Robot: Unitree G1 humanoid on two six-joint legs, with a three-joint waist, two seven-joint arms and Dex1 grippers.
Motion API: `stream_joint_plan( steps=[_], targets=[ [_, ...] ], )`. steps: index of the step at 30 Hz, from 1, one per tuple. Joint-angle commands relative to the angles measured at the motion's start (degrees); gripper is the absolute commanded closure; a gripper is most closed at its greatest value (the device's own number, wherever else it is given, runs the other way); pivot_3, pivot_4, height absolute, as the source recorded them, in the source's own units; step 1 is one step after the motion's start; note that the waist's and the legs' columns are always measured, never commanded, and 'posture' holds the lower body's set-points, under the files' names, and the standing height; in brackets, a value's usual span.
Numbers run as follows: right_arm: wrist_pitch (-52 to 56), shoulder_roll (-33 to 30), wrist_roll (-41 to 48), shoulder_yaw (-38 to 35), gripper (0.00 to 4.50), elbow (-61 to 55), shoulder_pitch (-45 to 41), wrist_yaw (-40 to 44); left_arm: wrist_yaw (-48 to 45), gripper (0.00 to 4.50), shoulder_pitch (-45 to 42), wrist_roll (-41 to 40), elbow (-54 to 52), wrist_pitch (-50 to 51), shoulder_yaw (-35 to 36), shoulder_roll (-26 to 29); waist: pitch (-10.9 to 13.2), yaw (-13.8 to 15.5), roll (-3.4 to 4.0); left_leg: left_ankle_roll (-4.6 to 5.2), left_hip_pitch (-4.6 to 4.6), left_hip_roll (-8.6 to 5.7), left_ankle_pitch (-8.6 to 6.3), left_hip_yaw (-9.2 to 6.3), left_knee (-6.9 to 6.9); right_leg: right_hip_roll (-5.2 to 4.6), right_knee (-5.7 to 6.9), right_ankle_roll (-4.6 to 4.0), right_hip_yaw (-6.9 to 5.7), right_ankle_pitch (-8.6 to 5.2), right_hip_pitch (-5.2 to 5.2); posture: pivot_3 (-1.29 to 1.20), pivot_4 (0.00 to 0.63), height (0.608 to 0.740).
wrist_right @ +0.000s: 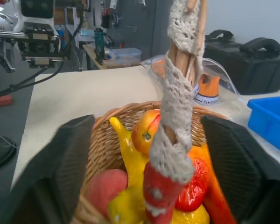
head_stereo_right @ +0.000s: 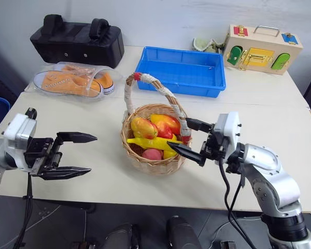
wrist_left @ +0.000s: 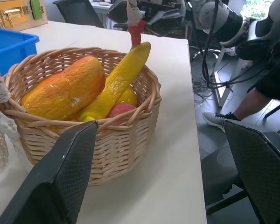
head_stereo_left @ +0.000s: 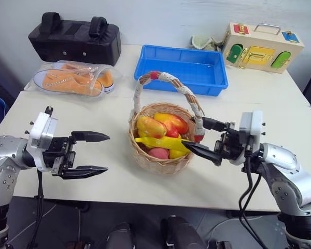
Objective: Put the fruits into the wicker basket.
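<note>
Fruits in the basket, right end effector at the handle

The fruits [head_stereo_left: 163, 132] lie inside the stiff, light basket [head_stereo_left: 160, 161]. Right end effector [head_stereo_left: 205, 136] brackets the handle base, not clamped; left end effector [head_stereo_left: 88, 153] is open, empty.

Wicker basket [head_stereo_left: 160, 155] sits mid-table [head_stereo_left: 119, 181], near the front edge. Inside it: banana [head_stereo_left: 163, 142] lying across the middle, mango [head_stereo_left: 151, 127] behind it to the left, another fruit [head_stereo_left: 172, 123] behind to the right, a pear-like one [head_stereo_left: 159, 153] in front. Tray [head_stereo_left: 181, 70] behind the basket. Shoes [head_stereo_left: 75, 79] behind and left, bag [head_stereo_left: 75, 40] behind them. Latch box [head_stereo_left: 263, 47] at the far right corner. Left gripper [head_stereo_left: 90, 153] left of the basket, apart; right gripper [head_stereo_left: 202, 137] at its right side, fingers either side of the handle's base.
</note>
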Motion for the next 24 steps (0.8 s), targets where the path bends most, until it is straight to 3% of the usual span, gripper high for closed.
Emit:
stream_joint_plan(
  steps=[1, 7, 12, 18, 24],
  targets=[
    [0.9, 0.1, 0.3, 0.5, 2.31, 0.8, -1.9, 1.2, 0.9, 0.0, 0.4, -0.7, -1.8, -0.6, 1.2, 0.5, 0.0, 0.0, 0.0, 0.0, 0.0, 0.0, 0.0, 0.0, 0.0, 0.0, -0.01, 0.0, 0.0, 0.0, 0.01, 0.0, 0.15, 0.74],
    [2.8, -1.1, 2.1, -1.0, 4.27, 2.1, -1.9, 4.0, 1.8, 0.0, -0.9, -1.0, -1.9, -0.5, 0.8, 0.6, 0.0, 0.0, 0.0, 0.01, 0.01, 0.0, 0.0, 0.0, 0.0, 0.0, -0.01, 0.0, 0.0, 0.0, 0.02, 0.0, 0.15, 0.74],
    [1.3, -1.2, 4.2, -6.1, 4.28, 1.7, 0.1, 4.7, 3.1, 0.0, -3.1, -1.2, -1.5, -0.8, -0.6, -0.7, 0.0, 0.2, 0.0, 0.02, -0.02, 0.0, -0.01, 0.0, -0.04, 0.0, -0.1, 0.0, 0.0, 0.0, 0.03, 0.0, 0.15, 0.74],
    [-3.2, -1.1, 4.3, -20.4, 4.28, 1.2, 7.5, 0.3, 4.6, 0.0, -7.8, -0.6, 1.0, -1.3, -3.4, -4.2, 0.0, 0.5, 0.0, 0.04, -0.06, -0.03, -0.02, -0.01, -0.01, -0.01, -0.16, 0.03, -0.01, 0.01, 0.06, 0.0, 0.15, 0.74],
    [-6.7, -3.7, 0.5, -33.3, 4.28, 8.0, 14.1, -2.0, 4.0, 0.0, -11.9, 1.2, 5.0, -3.1, -6.9, -6.2, 0.0, 0.2, 0.03, 0.02, -0.03, -0.04, -0.01, 0.03, -0.03, 0.01, -0.17, 0.04, 0.01, 0.02, 0.06, 0.0, 0.15, 0.74]
  ],
)
